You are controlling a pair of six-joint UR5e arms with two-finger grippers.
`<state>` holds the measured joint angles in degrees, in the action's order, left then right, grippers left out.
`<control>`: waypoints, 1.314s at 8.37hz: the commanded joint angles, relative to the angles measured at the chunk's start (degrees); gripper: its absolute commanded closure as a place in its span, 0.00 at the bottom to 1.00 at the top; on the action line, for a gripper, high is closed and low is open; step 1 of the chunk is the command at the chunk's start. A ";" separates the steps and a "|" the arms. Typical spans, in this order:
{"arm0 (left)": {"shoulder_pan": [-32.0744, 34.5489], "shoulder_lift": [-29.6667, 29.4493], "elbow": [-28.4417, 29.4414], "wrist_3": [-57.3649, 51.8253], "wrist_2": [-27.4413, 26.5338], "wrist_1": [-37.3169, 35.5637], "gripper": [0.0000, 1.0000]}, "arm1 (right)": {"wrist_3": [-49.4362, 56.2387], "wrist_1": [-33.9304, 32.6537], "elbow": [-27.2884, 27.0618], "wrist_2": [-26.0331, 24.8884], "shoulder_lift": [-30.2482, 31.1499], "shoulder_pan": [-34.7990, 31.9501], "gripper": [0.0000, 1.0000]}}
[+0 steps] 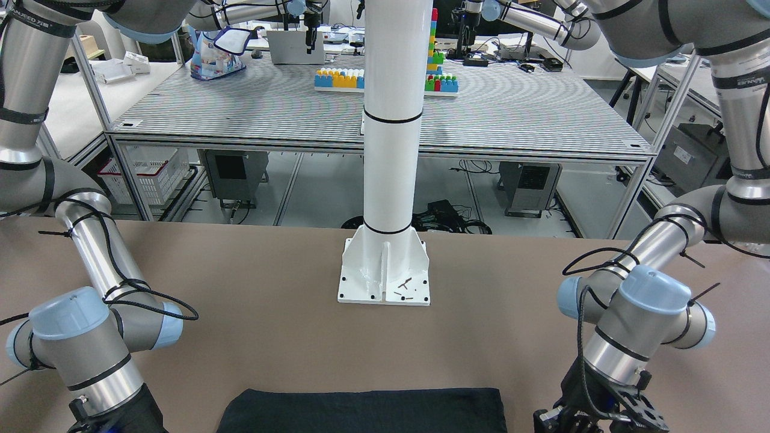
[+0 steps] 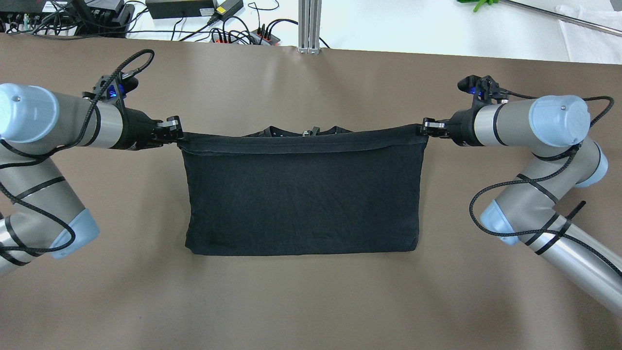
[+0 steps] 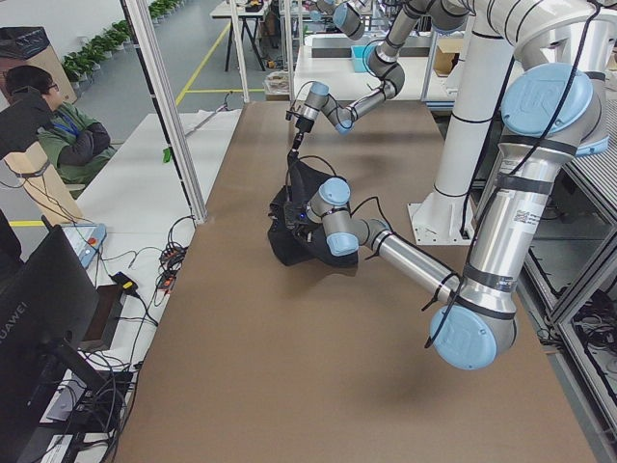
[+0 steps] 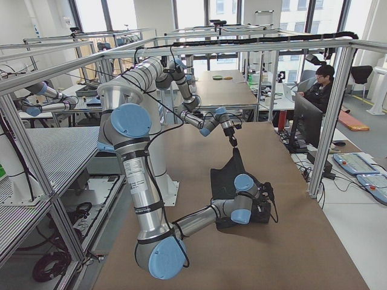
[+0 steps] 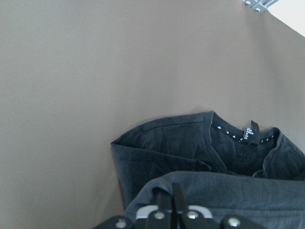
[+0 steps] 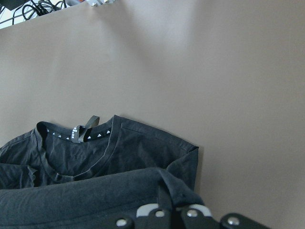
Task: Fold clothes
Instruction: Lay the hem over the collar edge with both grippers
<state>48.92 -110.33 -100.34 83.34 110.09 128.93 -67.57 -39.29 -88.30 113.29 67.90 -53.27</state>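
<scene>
Pincers are clamped shut, your left pincer (image 2: 176, 135) and right pincer (image 2: 426, 127) each on a corner. Down onto the table (image 2: 311, 301) drapes the shirt (image 2: 301, 194), mid-fold. Next, I judge, lower both corners evenly over the collar (image 5: 238, 133).

Left gripper (image 2: 175, 132) and right gripper (image 2: 427, 127) each pinch one far corner of the black shirt (image 2: 301, 194), its edge taut between them over the brown table (image 2: 311, 301).
</scene>
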 commanded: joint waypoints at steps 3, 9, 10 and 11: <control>1.71 -5.42 8.93 -0.11 -1.46 0.01 1.00 | 0.51 0.00 2.87 -2.45 -1.27 0.01 1.00; 1.01 -9.64 6.83 1.29 -0.67 -0.26 1.00 | -0.10 -0.96 1.82 -2.54 -4.79 1.23 0.94; 1.00 -8.95 6.91 0.25 -1.45 0.00 0.59 | 0.16 -0.79 2.08 -3.24 -4.44 1.58 0.05; 1.00 -8.85 7.17 -0.02 -1.80 0.01 0.01 | 0.25 -0.61 2.08 -5.07 -4.09 1.94 0.06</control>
<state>49.98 -119.61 -93.28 84.11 109.02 128.77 -67.55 -40.16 -86.23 110.34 63.42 -51.99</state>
